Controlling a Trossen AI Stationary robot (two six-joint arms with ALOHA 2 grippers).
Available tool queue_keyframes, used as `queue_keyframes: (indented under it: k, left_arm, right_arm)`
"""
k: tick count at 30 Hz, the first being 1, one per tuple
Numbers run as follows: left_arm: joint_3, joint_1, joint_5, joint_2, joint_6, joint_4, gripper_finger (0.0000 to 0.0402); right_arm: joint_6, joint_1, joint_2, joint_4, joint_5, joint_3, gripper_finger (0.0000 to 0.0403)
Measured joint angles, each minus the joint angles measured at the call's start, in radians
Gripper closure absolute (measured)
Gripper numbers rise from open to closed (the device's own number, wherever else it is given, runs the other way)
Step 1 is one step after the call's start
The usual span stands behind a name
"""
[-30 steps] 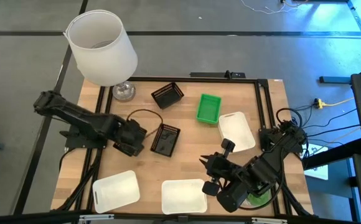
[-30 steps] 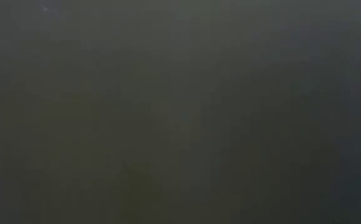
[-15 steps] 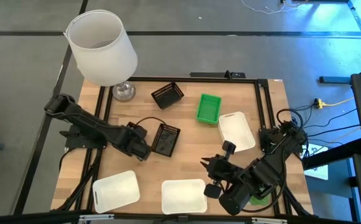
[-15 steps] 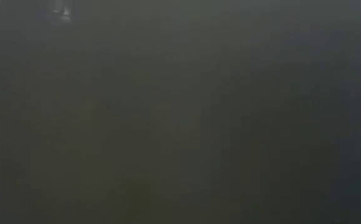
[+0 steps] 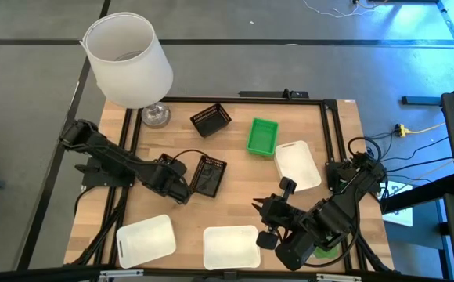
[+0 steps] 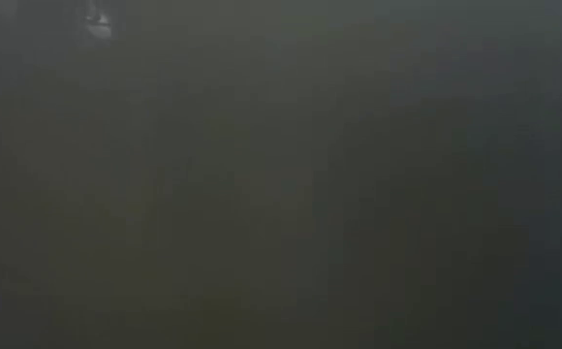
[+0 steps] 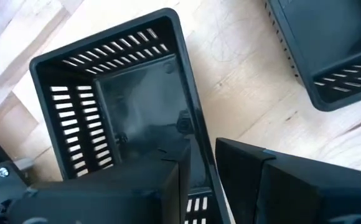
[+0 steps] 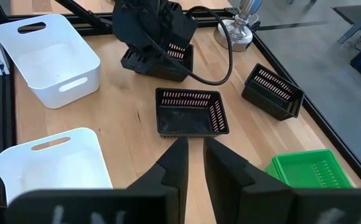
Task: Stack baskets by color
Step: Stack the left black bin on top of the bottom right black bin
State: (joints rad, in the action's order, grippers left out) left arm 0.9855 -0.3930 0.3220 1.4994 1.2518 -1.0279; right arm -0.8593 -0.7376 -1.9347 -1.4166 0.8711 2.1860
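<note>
Three black baskets are on the table. One point(image 7: 124, 99) sits under my left gripper point(image 7: 202, 155), at the table's left middle, and the high view hides it. The gripper is open; one finger stands inside the basket and one outside, with a side wall point(image 7: 196, 134) between them. A second black basket point(image 5: 209, 176) rests just right of it, and a third point(image 5: 210, 119) lies tilted at the back. The green basket point(image 5: 262, 135) and three white ones point(image 5: 297, 164) point(image 5: 145, 239) point(image 5: 231, 247) rest on their bottoms. My right gripper point(image 8: 195, 146) hovers over the near right part, its fingers a narrow gap apart and holding nothing.
A big white lampshade-like bucket point(image 5: 129, 59) on a metal foot point(image 5: 155, 115) stands at the far left corner. A black frame point(image 5: 329, 133) runs around the tabletop. Bare wood lies in the table's middle point(image 5: 243, 196). The low view is dark and shows nothing.
My left gripper has sunk and shifted toward the table's right and near edges, down onto the black basket beneath it. Most of that move came early; lately it has hardly moved. The black basket to its right has stayed put.
</note>
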Motion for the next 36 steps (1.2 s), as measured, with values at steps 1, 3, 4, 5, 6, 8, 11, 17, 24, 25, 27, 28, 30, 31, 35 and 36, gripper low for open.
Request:
queue_keyframes:
  k: [1, 3, 4, 5, 6, 8, 11, 17, 24, 25, 27, 28, 30, 31, 35, 36]
  left_arm:
    - [0.0, -0.003, 0.001, 0.0, 0.0, 0.0, 0.0335]
    - [-0.005, -0.004, 0.001, 0.0, 0.001, 0.007, 0.0335]
    - [-0.011, -0.004, 0.001, 0.0, 0.001, 0.009, 0.0335]
    - [-0.017, -0.003, 0.001, 0.0, 0.003, 0.01, 0.0335]
    - [-0.023, -0.003, 0.001, 0.0, 0.005, 0.011, 0.0335]
    - [-0.042, -0.003, -0.001, 0.0, 0.024, 0.015, 0.0335]
    - [-0.082, -0.003, -0.025, 0.0, 0.026, 0.049, 0.0335]
    - [-0.13, 0.01, -0.028, 0.0, 0.029, 0.096, 0.0335]
    - [-0.111, 0.009, -0.007, -0.025, -0.015, 0.087, 0.0335]
    - [-0.106, 0.009, -0.002, -0.039, -0.025, 0.082, 0.0335]
    - [-0.098, 0.009, 0.002, -0.062, -0.031, 0.075, 0.0335]
    - [-0.097, 0.009, 0.002, -0.075, -0.031, 0.074, 0.0335]
    - [-0.092, 0.009, 0.004, -0.103, -0.031, 0.075, 0.0335]
    - [-0.092, 0.009, 0.004, -0.113, -0.031, 0.077, 0.0335]
    - [-0.092, 0.003, -0.015, -0.118, -0.031, 0.09, 0.0335]
    - [-0.092, 0.001, -0.018, -0.112, -0.031, 0.094, 0.0335]
  right_arm:
    - [0.0, 0.0, 0.0, 0.0, 0.0, 0.0, 0.0352]
    - [0.0, 0.0, 0.0, 0.0, 0.0, 0.0, 0.0352]
    - [0.0, 0.0, 0.0, 0.0, 0.0, 0.0, 0.0352]
    - [0.0, 0.0, 0.0, 0.0, 0.0, 0.0, 0.0352]
    - [0.0, 0.0, 0.0, 0.0, 0.0, 0.0, 0.0352]
    - [0.0, 0.0, 0.0, 0.0, 0.0, 0.0, 0.0352]
    - [0.0, 0.0, 0.0, 0.001, 0.0, 0.0, 0.0352]
    - [0.0, 0.0, 0.0, 0.001, 0.0, 0.0, 0.0352]
    - [0.0, 0.0, 0.0, 0.002, 0.0, 0.0, 0.0352]
    - [0.0, 0.0, 0.0, 0.002, 0.0, 0.0, 0.0352]
    - [0.0, 0.001, 0.0, 0.002, 0.0, 0.0, 0.0352]
    - [0.0, 0.001, 0.0, 0.003, 0.0, 0.0, 0.0352]
    - [0.0, 0.001, 0.0, 0.003, 0.001, 0.0, 0.0352]
    - [0.0, 0.001, 0.0, 0.003, 0.001, 0.0, 0.0352]
    - [0.0, 0.001, 0.0, 0.003, 0.001, 0.0, 0.0352]
    - [0.0, 0.001, 0.0, 0.002, 0.001, 0.0, 0.0352]
